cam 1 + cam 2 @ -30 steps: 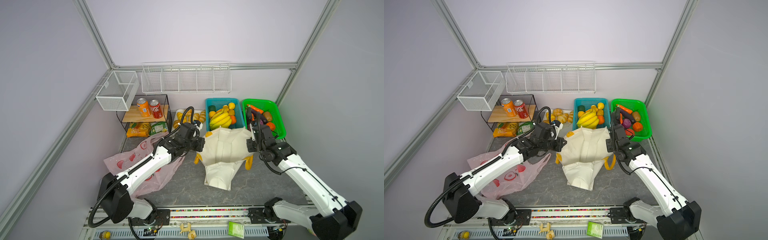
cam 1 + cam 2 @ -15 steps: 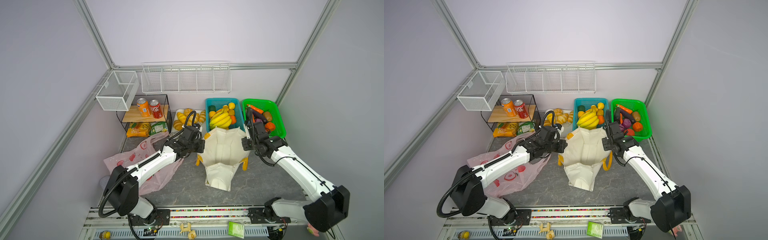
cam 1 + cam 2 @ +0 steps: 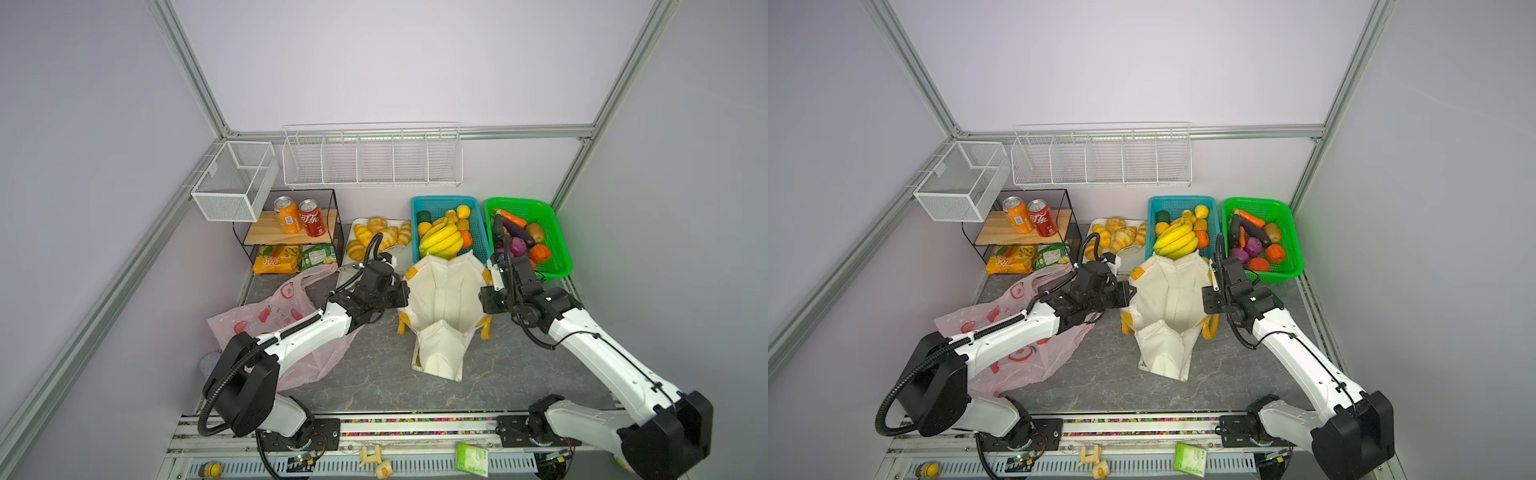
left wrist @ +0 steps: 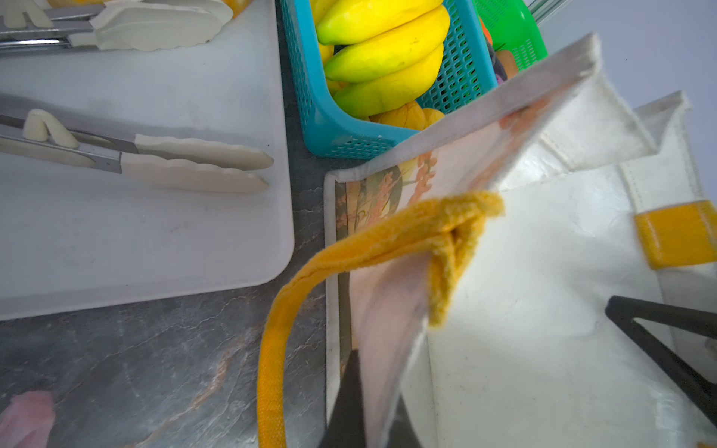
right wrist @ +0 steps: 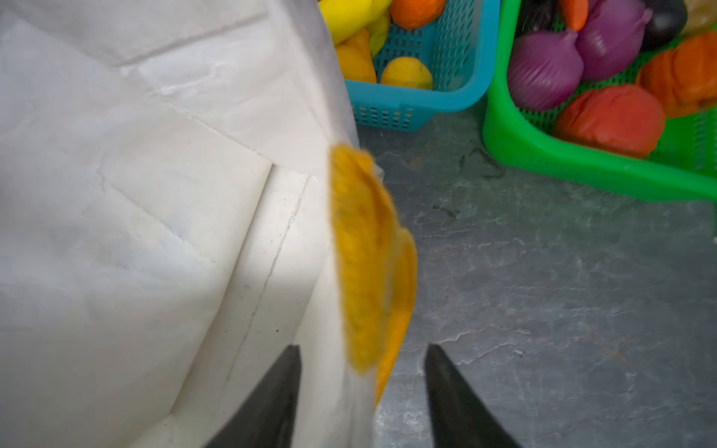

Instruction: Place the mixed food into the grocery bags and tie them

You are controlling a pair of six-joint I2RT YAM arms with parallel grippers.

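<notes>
The tote (image 3: 442, 307) stands open in the middle of the surface (image 3: 374, 365), its mouth spread between the two arms in both top views. Its far rim lies just in front of the blue basket (image 3: 419, 205).

The left gripper (image 4: 378, 419) is closed on the tote's left wall. Its dark fingers (image 4: 345, 407) pinch the fabric from both sides just below the rim. The left handle (image 4: 368, 240) loops out beside them and hangs toward the surface.

The right gripper (image 5: 362, 407) is at the tote's right rim with its jaws apart. One finger (image 5: 271, 399) is on the inner side of the wall and the other is on the outer side. The right handle (image 5: 364, 252) sits between them, blurred, and I cannot tell whether either finger touches the fabric.

The pink bag (image 3: 270, 316) lies flat and crumpled on the left of the surface, partly under the left arm.

None of the food is in a bag. The bananas (image 3: 441, 241) and oranges (image 3: 466, 239) are in the blue basket. The soda can (image 3: 287, 215) and cola can (image 3: 311, 218) stand side by side on the rack (image 3: 291, 237) in the back left corner.

The green basket (image 3: 557, 232) just right of the blue one holds vegetables (image 3: 517, 246). A white tray (image 4: 155, 252) left of the blue basket carries rolls (image 3: 376, 230) and tongs (image 4: 194, 166).
</notes>
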